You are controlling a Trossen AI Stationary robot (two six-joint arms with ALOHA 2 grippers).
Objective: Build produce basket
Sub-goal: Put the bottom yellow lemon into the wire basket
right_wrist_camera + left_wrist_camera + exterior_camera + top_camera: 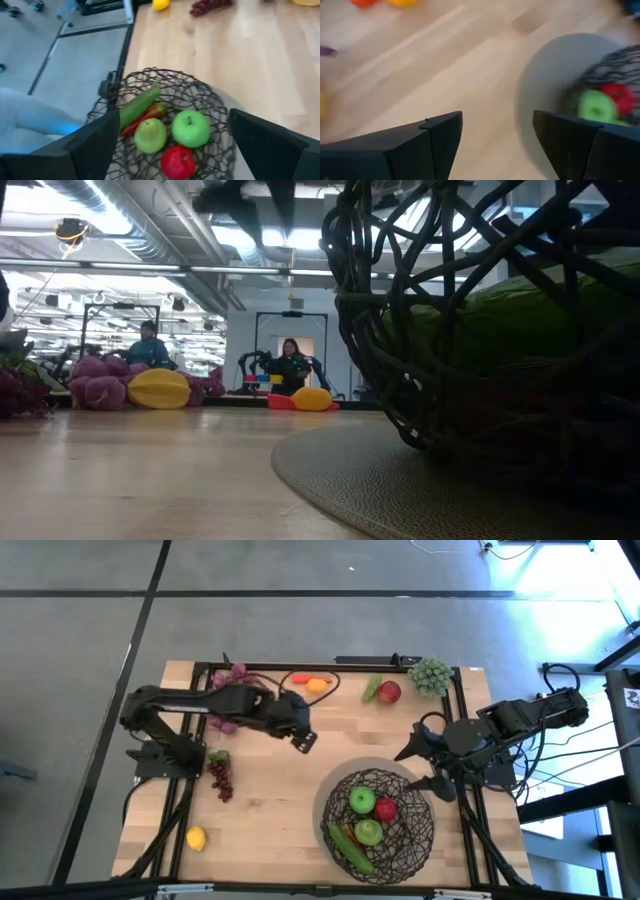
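1. The basket (420, 832) is sitting on a round grey mat (330, 795) at the near right of the wooden table (270, 800).
2. Inside it are lying a green apple, a green pear, a red apple (386, 809), a cucumber (352, 849) and a red chili (142, 117) (the chili is tucked beside the cucumber).
3. The right gripper (425, 768) is hanging just beside the basket's far right rim, its fingers spread wide and gripping nothing.
4. The left gripper (303, 741) is hovering over bare table, well apart from the basket, jaws parted and empty.
5. A lemon (196, 837) is lying near the table's near left corner, with red grapes (220, 778) close by.
6. Purple grapes (232, 680), a carrot (300, 679), another lemon (317, 685), a red apple (389, 692) and green grapes (430, 675) are waiting along the far edge.
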